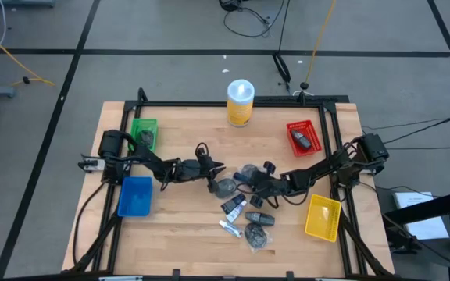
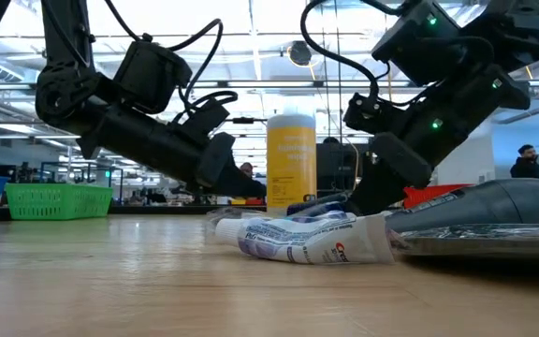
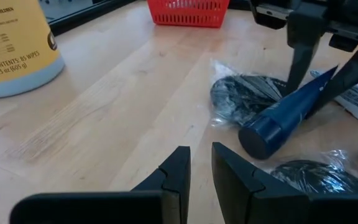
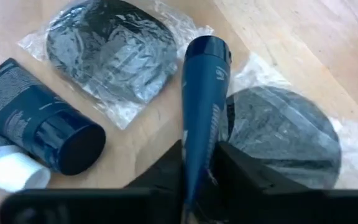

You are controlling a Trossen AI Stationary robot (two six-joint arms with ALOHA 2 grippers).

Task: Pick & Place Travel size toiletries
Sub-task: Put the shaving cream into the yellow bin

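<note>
Your right pincer [image 4: 197, 163] is clamped on a dark blue tube [image 4: 202, 106] near the middle of the counter [image 1: 186, 234], the tube's cap end tilted over two round dark packets in clear wrap [image 4: 110, 46]. A second dark blue tube [image 4: 39, 127] lies just beside them. Your left pincer [image 3: 201, 171] hovers low nearby, its fingers nearly together and gripping nothing. A white toothpaste tube [image 2: 298, 239] lies flat toward the counter's front.
</note>
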